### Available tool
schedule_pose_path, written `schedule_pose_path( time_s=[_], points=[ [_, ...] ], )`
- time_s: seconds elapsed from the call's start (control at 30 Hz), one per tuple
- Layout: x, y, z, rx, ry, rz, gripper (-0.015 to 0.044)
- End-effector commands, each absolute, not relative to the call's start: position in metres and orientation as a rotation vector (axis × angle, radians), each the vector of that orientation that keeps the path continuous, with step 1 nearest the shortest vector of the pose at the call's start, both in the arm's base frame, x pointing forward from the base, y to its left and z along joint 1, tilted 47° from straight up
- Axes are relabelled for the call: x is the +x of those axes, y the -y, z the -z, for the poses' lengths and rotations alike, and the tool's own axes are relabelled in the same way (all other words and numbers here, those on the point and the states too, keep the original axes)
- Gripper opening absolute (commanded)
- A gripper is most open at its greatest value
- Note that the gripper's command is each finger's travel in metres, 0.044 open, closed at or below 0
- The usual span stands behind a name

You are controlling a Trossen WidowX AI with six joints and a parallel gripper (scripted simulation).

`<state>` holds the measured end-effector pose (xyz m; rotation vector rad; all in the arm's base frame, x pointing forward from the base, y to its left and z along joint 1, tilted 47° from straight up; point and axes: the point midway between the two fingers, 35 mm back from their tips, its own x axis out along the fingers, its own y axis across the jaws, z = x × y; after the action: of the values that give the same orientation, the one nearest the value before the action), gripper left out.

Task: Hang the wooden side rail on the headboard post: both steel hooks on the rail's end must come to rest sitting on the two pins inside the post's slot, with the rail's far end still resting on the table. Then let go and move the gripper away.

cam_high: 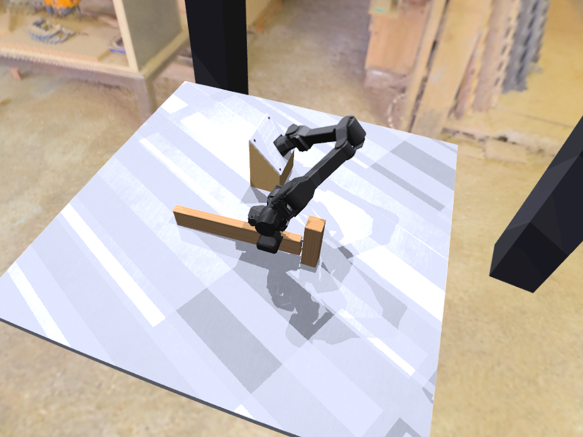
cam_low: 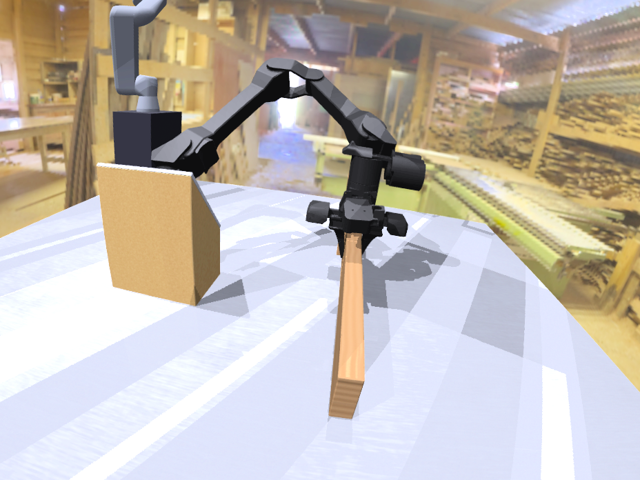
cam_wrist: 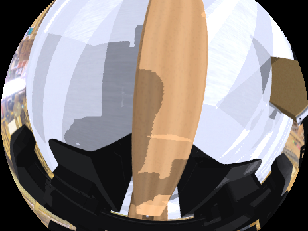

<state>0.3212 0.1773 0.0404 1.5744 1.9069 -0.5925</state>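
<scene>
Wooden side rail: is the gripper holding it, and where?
Yes. The gripper holds the wooden side rail across its two long sides, nearer the post end.

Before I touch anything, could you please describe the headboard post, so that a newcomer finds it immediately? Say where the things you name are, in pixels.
On the pale table [cam_high: 225,329] [cam_low: 465,413], find the black arm's gripper [cam_high: 268,240] [cam_low: 353,245] [cam_wrist: 158,135] holding a long wooden rail [cam_high: 212,226] [cam_low: 351,320] [cam_wrist: 172,66]. Just past the rail's nearer end stands the post [cam_high: 312,242]: same wood, but short and upright.

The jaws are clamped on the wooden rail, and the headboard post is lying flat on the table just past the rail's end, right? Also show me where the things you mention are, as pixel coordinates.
The post [cam_high: 311,244] isn't lying flat: the top view shows it standing upright. The rest holds.
</scene>
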Motion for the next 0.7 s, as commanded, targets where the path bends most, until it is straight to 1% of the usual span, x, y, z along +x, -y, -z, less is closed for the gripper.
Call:
schedule_pose_path(
  time_s=[0.0, 0.67],
  points=[
    [0.3229, -0.1766, -0.043, 1.582, -1.9, 0.59, 0.0],
    [0.3231, -0.1787, -0.044, 1.582, -1.9, 0.59, 0.0]
  ],
)
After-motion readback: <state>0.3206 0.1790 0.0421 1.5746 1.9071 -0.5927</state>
